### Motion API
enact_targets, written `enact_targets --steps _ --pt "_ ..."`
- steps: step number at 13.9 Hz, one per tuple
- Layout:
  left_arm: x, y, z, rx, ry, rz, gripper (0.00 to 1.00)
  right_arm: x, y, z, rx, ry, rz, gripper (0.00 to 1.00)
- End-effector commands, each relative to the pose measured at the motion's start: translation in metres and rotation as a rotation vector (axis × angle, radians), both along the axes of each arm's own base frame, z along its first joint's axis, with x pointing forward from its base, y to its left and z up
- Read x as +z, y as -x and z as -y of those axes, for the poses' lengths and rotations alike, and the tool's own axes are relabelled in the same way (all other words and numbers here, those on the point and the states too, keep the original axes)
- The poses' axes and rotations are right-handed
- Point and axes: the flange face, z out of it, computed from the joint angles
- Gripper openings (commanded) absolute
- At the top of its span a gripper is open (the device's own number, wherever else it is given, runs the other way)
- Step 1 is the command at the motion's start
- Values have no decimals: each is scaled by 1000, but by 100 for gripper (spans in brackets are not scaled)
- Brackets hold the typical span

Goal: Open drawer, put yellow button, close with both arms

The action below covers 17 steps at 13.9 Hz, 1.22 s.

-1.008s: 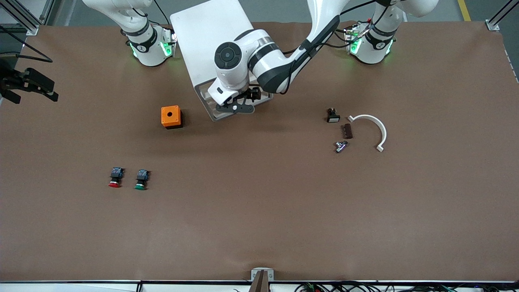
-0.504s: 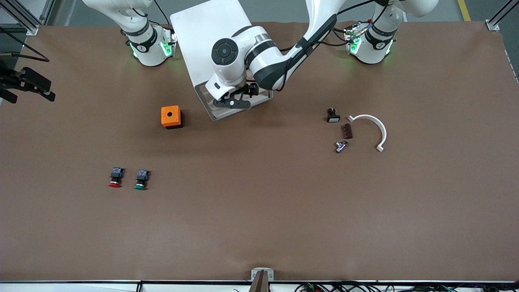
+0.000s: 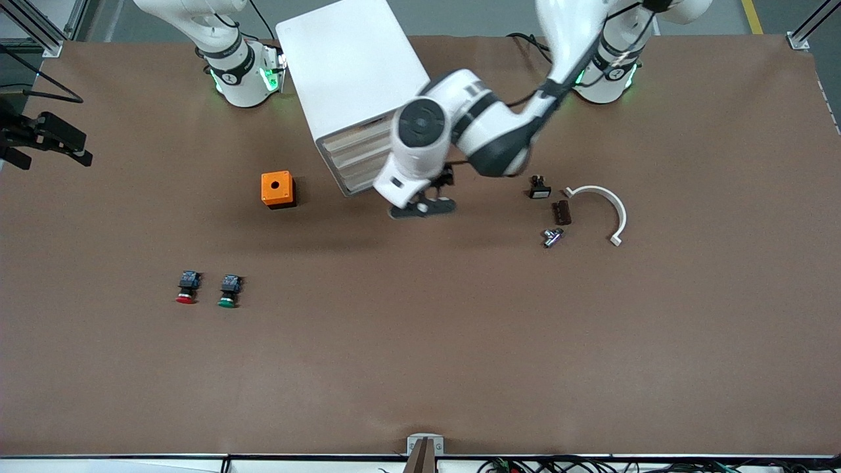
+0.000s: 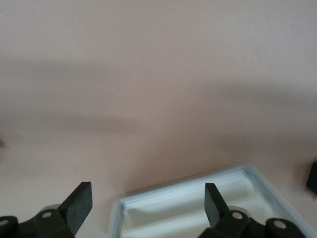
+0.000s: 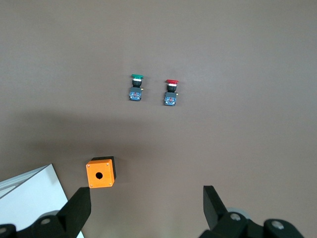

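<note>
Spreading the left gripper's (image 3: 424, 207) jaws wide, clamping nothing. Hovering it well above the matte brown table cover (image 3: 420, 341), just in front of the tall white box cabinet (image 3: 348, 66). Reaching in from the base at the left arm's end, bending the glossy white forearm down at its black-banded elbow and tilting the grey wrist toward the cabinet's front. Showing, in the left wrist view, two black wedge-shaped fingers (image 4: 79, 204) with a smooth white tray with a raised rim and rounded corners (image 4: 188, 198) close below them; not telling whether that tray belongs to the drawer.

Spreading the right gripper's (image 3: 47, 135) jaws wide too, gripping nothing. Waiting with it raised over the table's edge at the right arm's end, pointing it downward.

Lying flush with the three alike fronts below it in the front view: the uppermost shallow cream-fronted drawer (image 3: 351, 136). Finding the yellow button in no view.

Resting near the cabinet, toward the right arm's end: a square orange plastic box with a round hole on top (image 3: 276, 189). Lying side by side nearer the front camera: a red-capped push button (image 3: 187, 288) and a green-capped push button (image 3: 228, 291), both on black-and-blue bodies.
</note>
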Motion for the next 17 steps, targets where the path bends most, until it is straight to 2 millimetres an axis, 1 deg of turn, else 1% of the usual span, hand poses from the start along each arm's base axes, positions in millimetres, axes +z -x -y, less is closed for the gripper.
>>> enact_targets --steps 1,2,4,6,7,8,9,12,15,16,17 --pt "52 -43 -78 66 -48 79 100 3 -5 -1 5 12 -2 100" --pt "69 -53 -102 72 -75 118 100 2 -6 -3 9 12 -5 100" --pt "85 -75 -152 79 -103 128 100 0 -7 -4 11 11 -10 100" --pt "109 -89 -193 83 -90 159 100 0 -6 -3 9 12 -10 100" --pt "115 -92 -204 83 -90 168 100 1 -6 -3 9 14 -9 100" --pt "127 -94 -218 90 -88 181 100 3 -6 -2 8 14 -4 100" --pt "141 -96 -235 97 -86 199 100 8 -6 -2 6 15 7 100" --pt "173 -99 -294 49 -93 216 100 7 -7 -1 5 15 5 100" --pt "193 -94 -331 11 -107 206 100 7 -7 -3 9 13 4 100" --pt "198 -90 -341 2 -113 196 100 7 -7 -3 8 13 4 100" --pt "203 -86 -342 -8 -114 192 100 7 -7 -2 8 15 4 100"
